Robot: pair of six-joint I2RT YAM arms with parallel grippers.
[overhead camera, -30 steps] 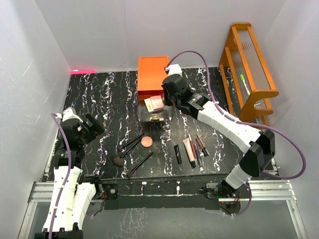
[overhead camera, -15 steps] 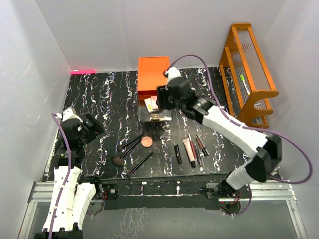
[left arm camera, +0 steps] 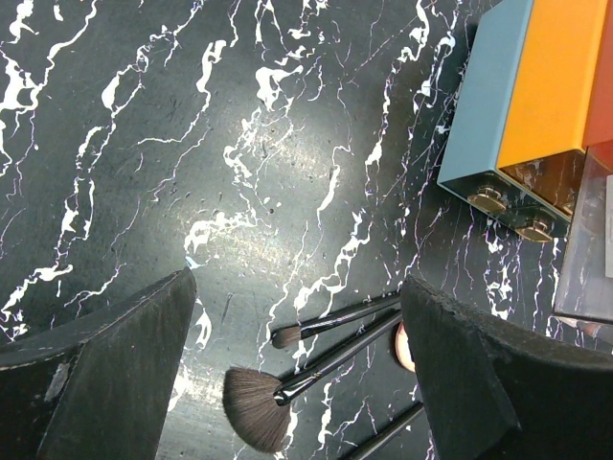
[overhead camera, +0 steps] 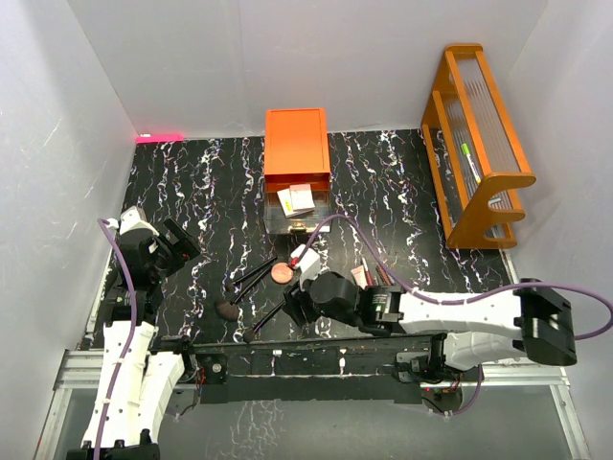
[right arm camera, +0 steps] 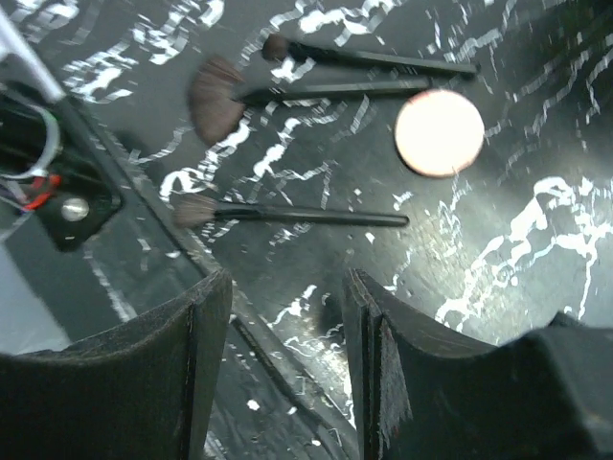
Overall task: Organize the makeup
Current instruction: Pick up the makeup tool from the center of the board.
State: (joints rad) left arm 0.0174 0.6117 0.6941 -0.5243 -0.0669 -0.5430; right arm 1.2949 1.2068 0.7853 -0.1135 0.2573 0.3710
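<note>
Our right gripper [right arm camera: 285,287] hangs parted and empty; the nearest brush [right arm camera: 297,217] lies on the bench [right arm camera: 517,259] just ahead of the jaws, so we should lower squarely across its handle before closing

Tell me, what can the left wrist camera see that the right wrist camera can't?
Only the left wrist view shows the orange drawer chest with its blue side. Only the right wrist view shows wires at the near edge, and the whole round compact. Both show the black marbled table, the fan brush, the thin brush beside it, and at least a sliver of the compact.
</note>
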